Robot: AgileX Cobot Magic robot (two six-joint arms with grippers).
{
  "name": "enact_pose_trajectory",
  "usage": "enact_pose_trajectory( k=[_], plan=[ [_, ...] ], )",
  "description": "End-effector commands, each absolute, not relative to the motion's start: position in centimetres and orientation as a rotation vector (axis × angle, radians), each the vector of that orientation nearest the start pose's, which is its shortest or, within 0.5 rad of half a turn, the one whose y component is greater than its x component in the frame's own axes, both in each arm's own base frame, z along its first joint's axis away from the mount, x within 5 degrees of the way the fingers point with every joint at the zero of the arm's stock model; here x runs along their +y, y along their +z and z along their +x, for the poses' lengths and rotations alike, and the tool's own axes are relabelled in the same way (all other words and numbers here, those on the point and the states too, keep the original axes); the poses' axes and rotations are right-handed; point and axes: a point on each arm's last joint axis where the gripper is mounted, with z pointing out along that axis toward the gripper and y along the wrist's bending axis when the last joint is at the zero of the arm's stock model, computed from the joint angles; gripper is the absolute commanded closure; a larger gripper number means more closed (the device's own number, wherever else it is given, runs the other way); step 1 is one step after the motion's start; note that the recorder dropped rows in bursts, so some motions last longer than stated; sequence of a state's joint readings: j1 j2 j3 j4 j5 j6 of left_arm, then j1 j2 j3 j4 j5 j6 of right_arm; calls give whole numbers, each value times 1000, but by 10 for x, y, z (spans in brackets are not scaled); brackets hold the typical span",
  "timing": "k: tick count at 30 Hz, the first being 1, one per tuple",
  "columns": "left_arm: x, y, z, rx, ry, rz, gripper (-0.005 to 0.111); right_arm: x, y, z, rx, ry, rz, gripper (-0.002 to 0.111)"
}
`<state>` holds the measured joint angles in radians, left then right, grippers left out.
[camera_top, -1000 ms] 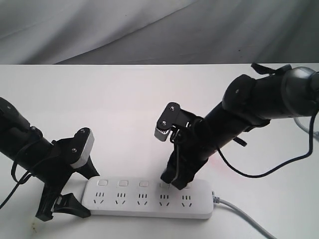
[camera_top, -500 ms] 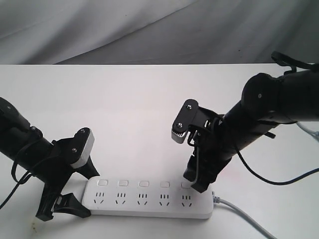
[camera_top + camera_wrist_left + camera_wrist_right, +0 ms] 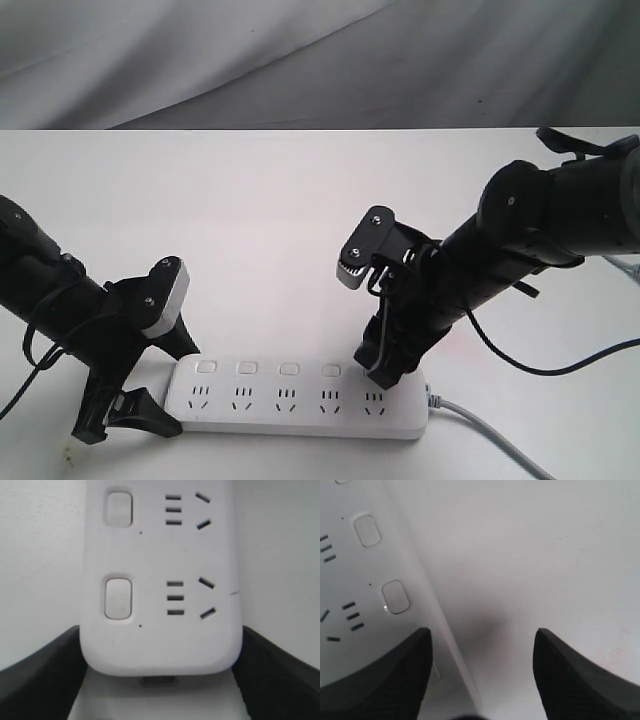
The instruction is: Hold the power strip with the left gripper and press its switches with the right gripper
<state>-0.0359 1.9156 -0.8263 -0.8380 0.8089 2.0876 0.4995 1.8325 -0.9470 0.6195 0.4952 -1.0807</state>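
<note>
The white power strip (image 3: 300, 405) lies flat near the table's front edge, its grey cord (image 3: 490, 428) running off to the right. My left gripper (image 3: 130, 400) straddles the strip's left end, and in the left wrist view both black fingers (image 3: 40, 675) press against the sides of the power strip (image 3: 160, 645). My left gripper (image 3: 161, 627) is shut on it. Four switches (image 3: 268, 368) show; the fifth is hidden under my right gripper (image 3: 378, 372). In the right wrist view my right gripper (image 3: 482, 630) is open, one finger (image 3: 390, 675) over the strip's end beside the last switch (image 3: 396, 596).
A grey cloth backdrop (image 3: 300, 60) hangs behind the white table (image 3: 250, 220). A black cable (image 3: 560, 366) hangs in a loop beside the right arm. Another grey cable (image 3: 622, 266) shows at the right edge.
My right gripper has moved right, from over the fourth switch to the strip's right end. The left gripper and the strip have not moved.
</note>
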Motion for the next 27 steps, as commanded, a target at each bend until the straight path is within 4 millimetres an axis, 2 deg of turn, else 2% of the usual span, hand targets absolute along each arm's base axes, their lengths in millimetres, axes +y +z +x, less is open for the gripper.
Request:
enact_pose_trajectory(
  k=[1, 10, 16, 19, 21, 25, 27],
  plan=[
    [-56, 95, 279, 2056, -589, 1862, 44, 181, 138, 277, 2379, 403, -1424, 53],
    [-56, 95, 279, 2056, -589, 1862, 44, 180, 139, 276, 2374, 401, -1446, 53],
    [-56, 95, 279, 2056, -589, 1862, 44, 179, 162, 276, 2304, 380, -1410, 53],
    [-56, 95, 279, 2056, -589, 1862, 44, 179, 166, 276, 2288, 372, -1395, 53],
    [-56, 95, 279, 2056, -589, 1862, 44, 179, 159, 275, 2314, 383, -1400, 53],
    [-56, 95, 279, 2056, -589, 1862, 44, 175, 123, 271, 2414, 372, -1421, 53],
    [-56, 95, 279, 2055, -589, 1863, 44, 174, 116, 269, 2435, 374, -1460, 53]
  ],
)
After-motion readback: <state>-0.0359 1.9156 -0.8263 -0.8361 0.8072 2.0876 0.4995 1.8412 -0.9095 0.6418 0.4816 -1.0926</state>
